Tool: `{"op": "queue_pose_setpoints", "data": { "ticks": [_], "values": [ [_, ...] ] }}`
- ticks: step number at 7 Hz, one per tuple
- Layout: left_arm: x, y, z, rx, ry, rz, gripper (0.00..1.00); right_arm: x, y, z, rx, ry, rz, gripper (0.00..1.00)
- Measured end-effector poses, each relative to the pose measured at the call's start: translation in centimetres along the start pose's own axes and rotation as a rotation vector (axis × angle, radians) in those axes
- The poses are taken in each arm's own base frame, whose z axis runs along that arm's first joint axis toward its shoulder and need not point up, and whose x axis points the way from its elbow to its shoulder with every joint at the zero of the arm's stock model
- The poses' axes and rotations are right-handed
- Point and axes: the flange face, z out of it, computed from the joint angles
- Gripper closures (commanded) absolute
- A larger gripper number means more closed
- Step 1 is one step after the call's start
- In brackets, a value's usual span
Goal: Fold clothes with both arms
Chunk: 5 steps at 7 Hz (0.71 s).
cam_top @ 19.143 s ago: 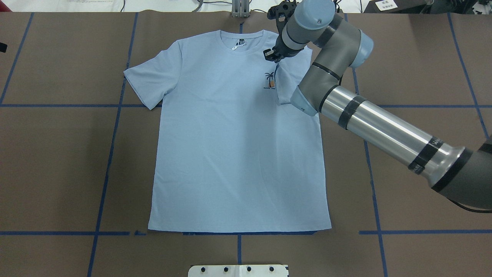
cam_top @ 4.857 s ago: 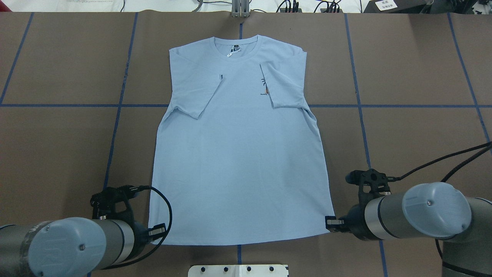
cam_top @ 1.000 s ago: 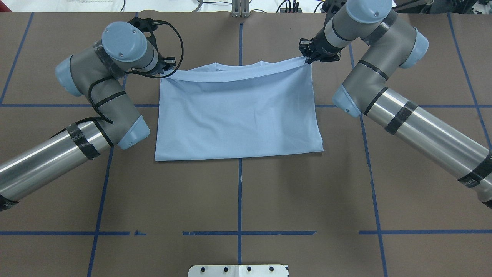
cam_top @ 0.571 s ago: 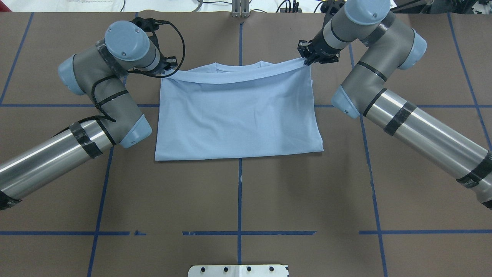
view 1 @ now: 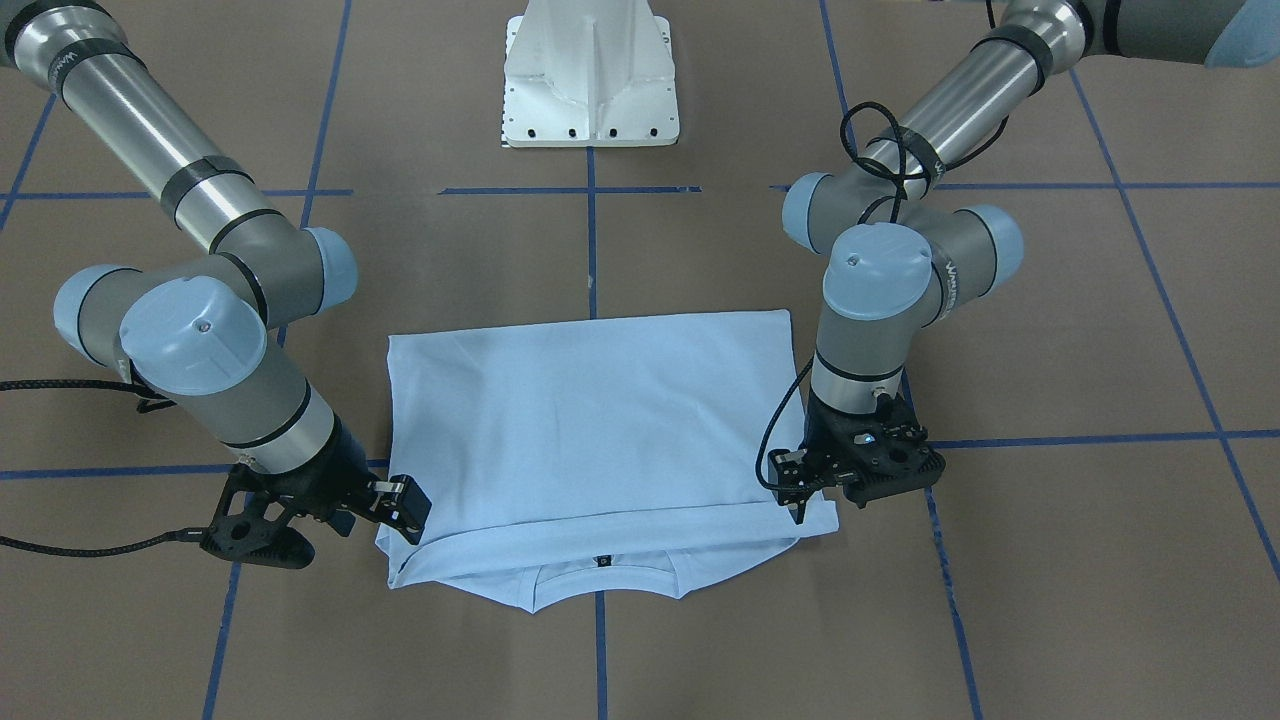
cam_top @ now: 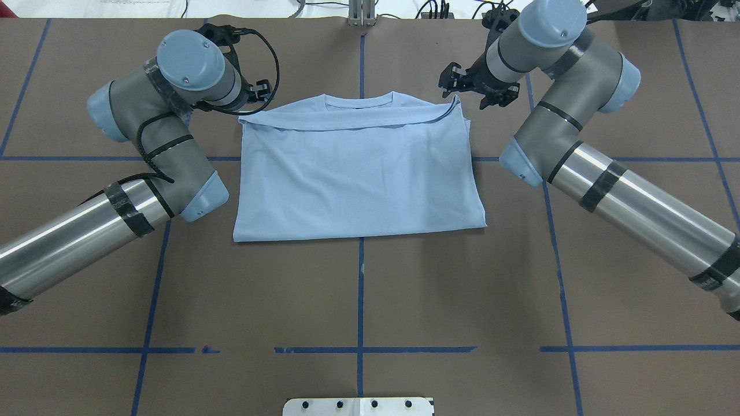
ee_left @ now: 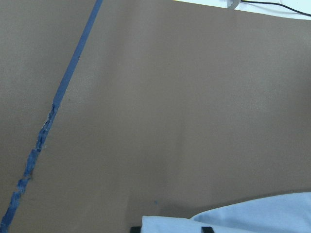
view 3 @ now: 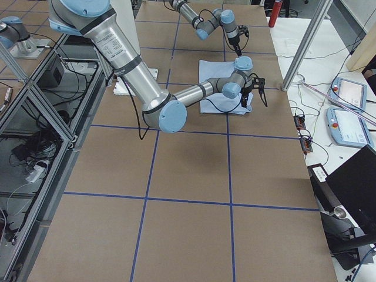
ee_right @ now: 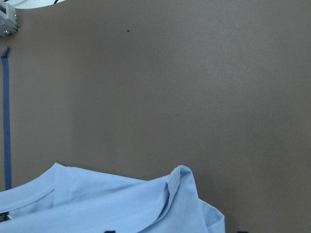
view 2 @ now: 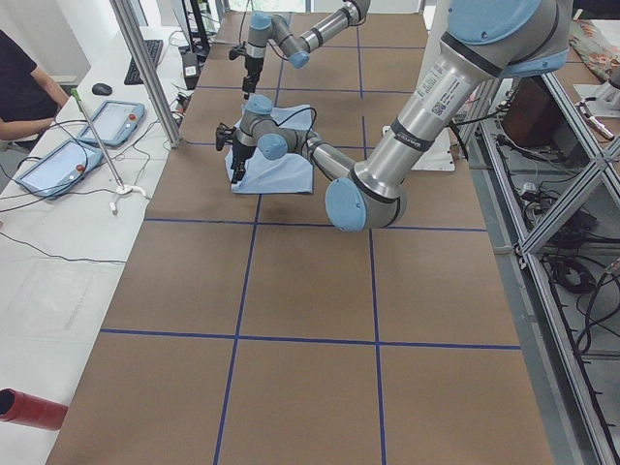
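- Up at 12 o'clock from the table (cam_top: pixel 358 289) centre, the T-shirt (cam_top: pixel 358 173) lay doubled bottom-over-top. Its hem edge ran across just short of the collar (cam_top: pixel 358 101), which poked out beyond it.
- My right gripper (cam_top: pixel 471 86) sat at the shirt's 1 o'clock corner with its fingers spread wide and nothing pinched. Wrist view showed that corner bunched into a small loose peak between the tips.
- My left gripper (cam_top: pixel 260 93) sat at the 11 o'clock corner, fingers only part-way apart. Wrist view showed a strip of fabric edge between the tips. I saw no squeeze, and couldn't tell if cloth touched the pads.
- Step in hand, my read: let the hem go and clear out.
- To do it well, my left fingers needed to widen fully before any move. Otherwise the thin cloth could ride along and peel the 11 o'clock corner back.
- Both wrists should rise straight up first, then back off toward 12 o'clock, away from the cloth and not across it.
- The right-side peak probably wanted flattening, or the next fold would come out lumpy. That's judgement only.
- The hem dipped toward 6 o'clock mid-span between the corners, so the layers weren't square. It was worth a check before folding again.
- My left arm's cable (cam_top: pixel 276 69) looped close by the 11 o'clock corner, so I flagged a snag risk on the way out.
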Motion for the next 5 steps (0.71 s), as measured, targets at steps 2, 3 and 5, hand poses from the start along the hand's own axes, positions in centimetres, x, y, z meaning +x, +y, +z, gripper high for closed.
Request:
{"op": "queue_pose_setpoints", "data": {
  "ticks": [2,3,5],
  "values": [
    [0.2,0.0,-0.5,0.003,0.009,-0.033,0.0,1.8,8.4,-1.1,-0.052,-0.06,-0.03,0.02],
    [0.4,0.0,-1.2,0.008,0.02,-0.044,0.0,3.8,12.4,-1.2,-0.072,-0.057,-0.03,0.02],
    [0.7,0.1,-2.0,0.011,0.035,-0.054,0.0,6.7,17.3,-0.6,-0.089,-0.026,-0.041,0.18]
  ]
}}
